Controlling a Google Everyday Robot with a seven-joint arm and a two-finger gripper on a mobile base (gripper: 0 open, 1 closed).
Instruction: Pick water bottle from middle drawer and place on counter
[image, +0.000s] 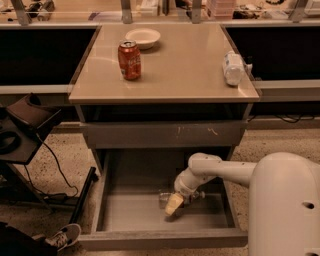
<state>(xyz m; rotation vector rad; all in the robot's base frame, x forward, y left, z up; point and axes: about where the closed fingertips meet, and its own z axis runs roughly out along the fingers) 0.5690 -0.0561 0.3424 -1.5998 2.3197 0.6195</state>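
Observation:
The middle drawer (131, 212) is pulled open below the counter (185, 72). The water bottle (163, 198) lies on its side on the drawer floor, right of centre, mostly hidden behind my arm; its other end shows by my wrist. My gripper (174, 204) reaches down into the drawer from the right, right at the bottle and just above the floor. My white arm and body fill the lower right.
On the counter stand a red soda can (129, 60), a white bowl (143, 37) and a whitish bottle-like object (232, 67) at the right edge. A shut drawer front with pale scratches (160, 134) sits above. Black equipment (25, 120), cables and a shoe (62, 235) are on the left.

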